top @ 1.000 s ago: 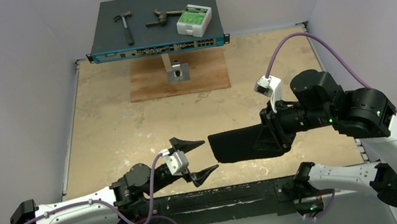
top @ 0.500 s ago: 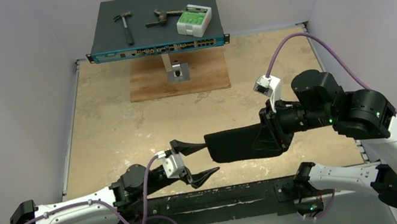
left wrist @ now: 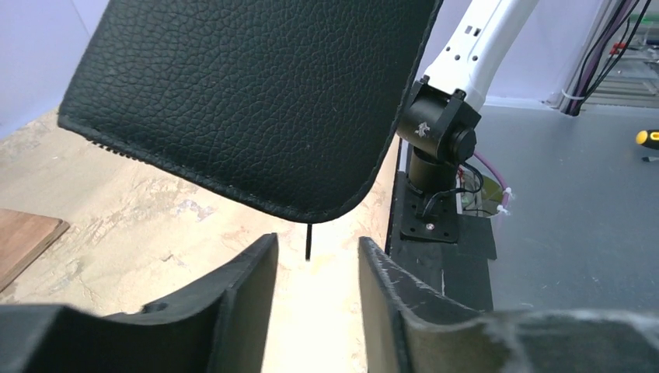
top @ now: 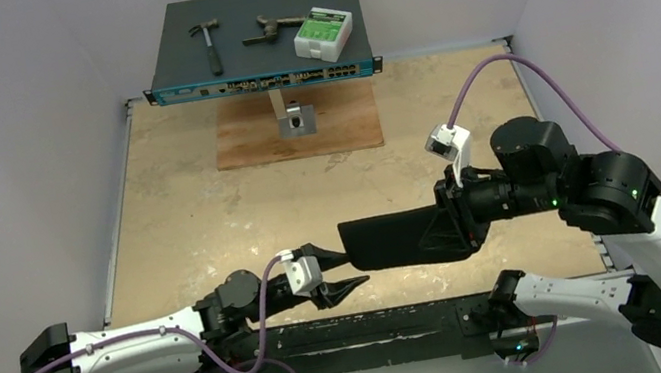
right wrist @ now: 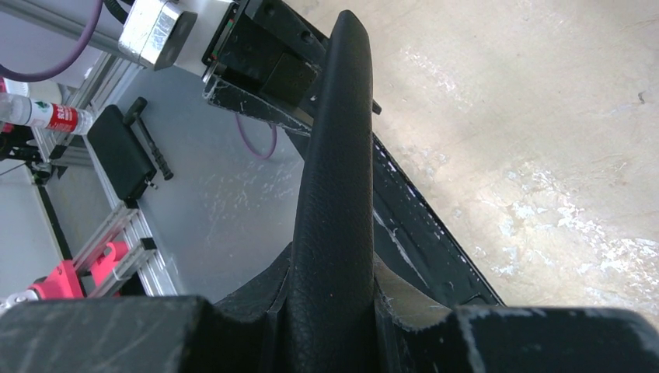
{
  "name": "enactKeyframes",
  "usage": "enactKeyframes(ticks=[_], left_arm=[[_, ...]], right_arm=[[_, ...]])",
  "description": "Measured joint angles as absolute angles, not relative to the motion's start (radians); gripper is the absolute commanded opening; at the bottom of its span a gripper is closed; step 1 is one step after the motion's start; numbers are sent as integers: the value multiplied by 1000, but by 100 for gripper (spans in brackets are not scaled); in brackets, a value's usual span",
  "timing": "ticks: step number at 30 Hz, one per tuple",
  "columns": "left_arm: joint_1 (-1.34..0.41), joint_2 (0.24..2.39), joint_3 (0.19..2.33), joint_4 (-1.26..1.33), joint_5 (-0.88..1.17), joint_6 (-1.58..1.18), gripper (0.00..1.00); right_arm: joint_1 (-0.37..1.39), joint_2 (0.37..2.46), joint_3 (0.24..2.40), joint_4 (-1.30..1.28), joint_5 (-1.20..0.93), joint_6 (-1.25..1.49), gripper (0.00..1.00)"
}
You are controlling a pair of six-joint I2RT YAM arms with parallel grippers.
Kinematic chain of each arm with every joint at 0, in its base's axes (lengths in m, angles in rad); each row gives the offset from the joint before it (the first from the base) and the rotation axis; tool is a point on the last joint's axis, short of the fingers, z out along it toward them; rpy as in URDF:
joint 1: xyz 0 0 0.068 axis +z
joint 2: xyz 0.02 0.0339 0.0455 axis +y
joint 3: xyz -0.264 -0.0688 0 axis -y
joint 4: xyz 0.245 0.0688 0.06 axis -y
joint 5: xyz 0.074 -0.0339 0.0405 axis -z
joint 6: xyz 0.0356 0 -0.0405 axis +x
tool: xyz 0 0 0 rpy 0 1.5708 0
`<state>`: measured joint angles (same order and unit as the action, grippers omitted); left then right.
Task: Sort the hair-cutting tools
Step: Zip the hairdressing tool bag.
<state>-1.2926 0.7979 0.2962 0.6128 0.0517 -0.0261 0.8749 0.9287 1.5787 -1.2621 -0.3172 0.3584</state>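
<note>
My right gripper [top: 449, 222] is shut on one end of a black leather pouch [top: 396, 239] and holds it sloping down above the table. In the right wrist view the pouch [right wrist: 338, 155] stands edge-on between the fingers [right wrist: 497, 256]. My left gripper [top: 346, 272] is open, just below the pouch's free end. In the left wrist view the pouch [left wrist: 249, 101] hangs over the open gripper [left wrist: 315, 242], and a thin black tip [left wrist: 308, 237] pokes down from its lower edge between the fingertips; I cannot tell which tool it is. Scissors, comb and clip are otherwise hidden.
At the back a dark flat box [top: 184, 59] carries a hammer [top: 206, 43], a rusty tool [top: 274, 26] and a white-green box [top: 323, 34]. A wooden board [top: 337, 130] with a grey T-shaped bar [top: 295, 116] lies before it. A black rail [top: 360, 328] lines the near edge.
My left gripper has moved right, to the pouch's free end, and its jaws have narrowed. The right gripper has shifted the pouch slightly left.
</note>
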Motion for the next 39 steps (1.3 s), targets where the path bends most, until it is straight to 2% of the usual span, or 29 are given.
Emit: enactKeyframes(ticks=[4, 8, 13, 16, 18, 19, 28, 39], left_arm=[[-1293, 784, 296, 617, 49, -34, 59], [-1293, 761, 296, 620, 43, -41, 59], [-1293, 748, 296, 625, 29, -41, 40], [-1293, 752, 296, 627, 23, -41, 19], [-1293, 757, 296, 626, 22, -41, 2], [-1293, 759, 296, 626, 22, -43, 0], [-1295, 738, 296, 595, -12, -28, 0], [-1303, 626, 296, 559, -221, 133, 0]], right_arm=[[875, 921, 1575, -1259, -326, 358, 0], [875, 921, 1568, -1256, -332, 358, 0], [875, 923, 1565, -1253, -332, 358, 0], [875, 923, 1565, -1248, -333, 358, 0], [875, 923, 1563, -1246, -333, 358, 0], [875, 923, 1562, -1245, -333, 358, 0], [875, 923, 1542, -1230, -337, 356, 0], [874, 922, 1504, -1221, -384, 319, 0]])
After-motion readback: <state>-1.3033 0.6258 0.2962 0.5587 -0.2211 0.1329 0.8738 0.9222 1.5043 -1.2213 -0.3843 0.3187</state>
